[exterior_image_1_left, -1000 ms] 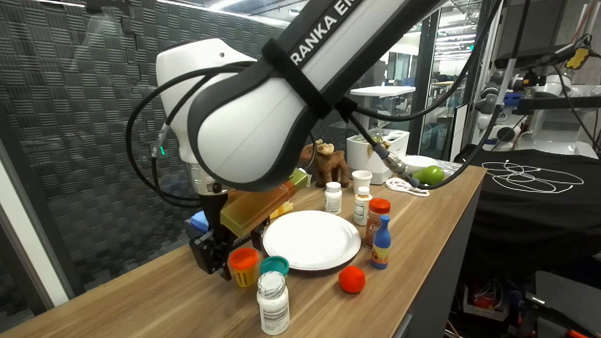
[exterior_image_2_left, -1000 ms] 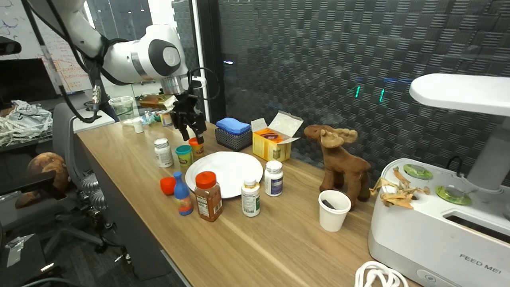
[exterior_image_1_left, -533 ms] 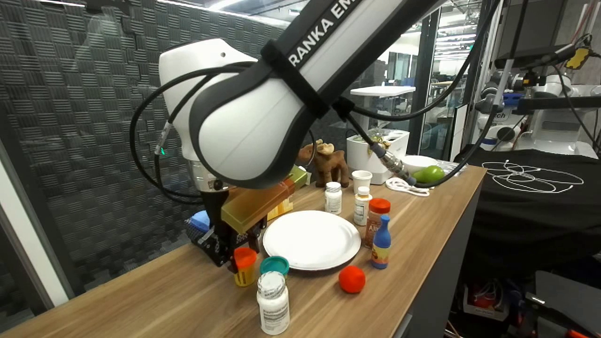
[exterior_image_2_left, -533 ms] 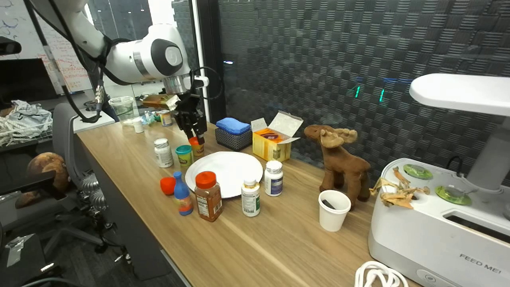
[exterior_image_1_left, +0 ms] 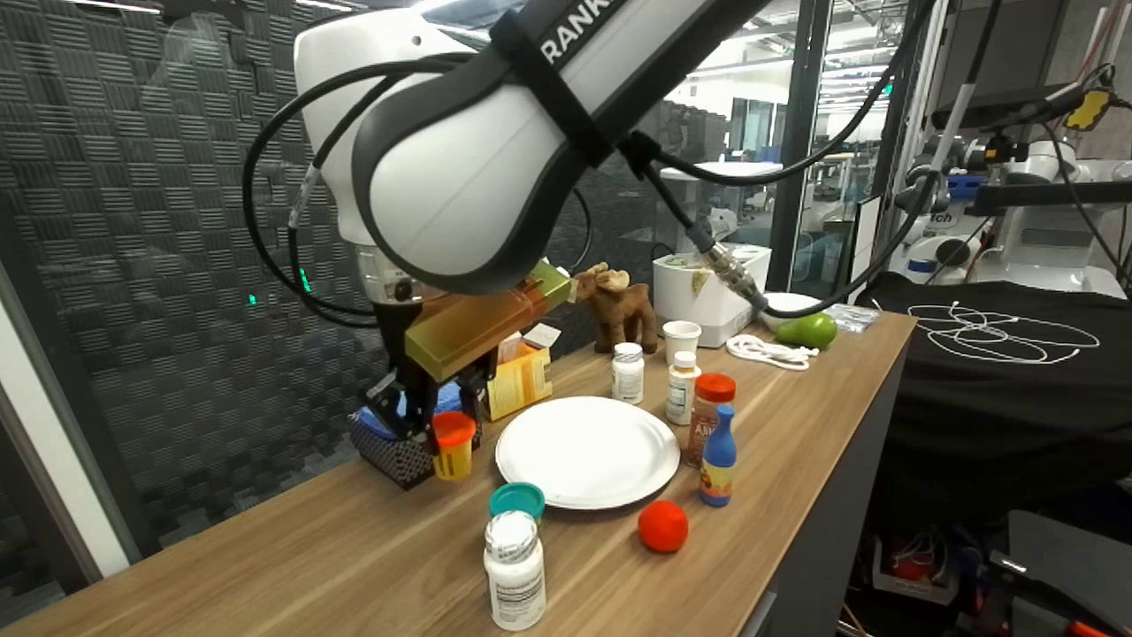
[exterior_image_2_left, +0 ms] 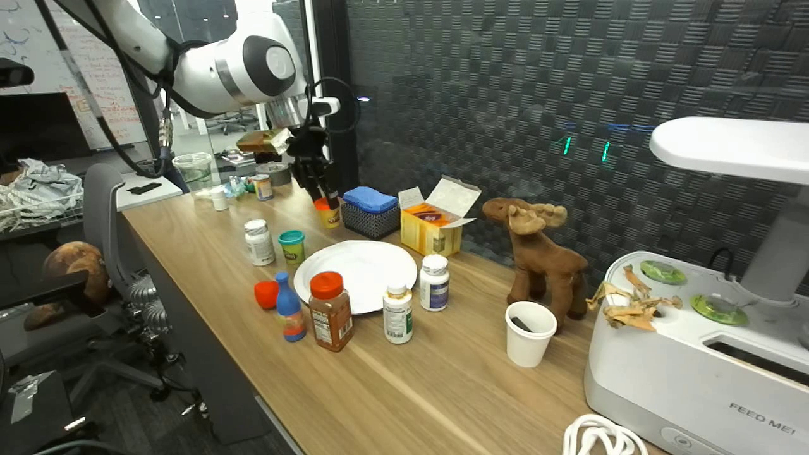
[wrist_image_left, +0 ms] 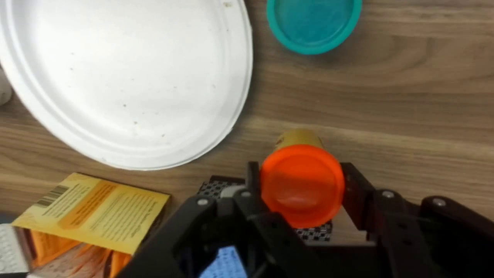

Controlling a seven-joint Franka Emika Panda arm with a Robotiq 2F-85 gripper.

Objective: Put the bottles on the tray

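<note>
The arm (exterior_image_1_left: 460, 190) is extended over the desk (exterior_image_1_left: 354, 566), its forearm (exterior_image_1_left: 654, 66) sloped downward and the gripper (wrist_image_left: 301, 183) pointed down at a slight slant. The orange-capped jar (exterior_image_1_left: 455, 464) is clasped at its cap between the fingers (wrist_image_left: 357, 199) and is held above the desk near the basket (exterior_image_1_left: 400, 462). The tray (exterior_image_2_left: 373, 272) is set flat on the desk; the other bottles (exterior_image_2_left: 397, 317) are placed beside or near it.
</note>
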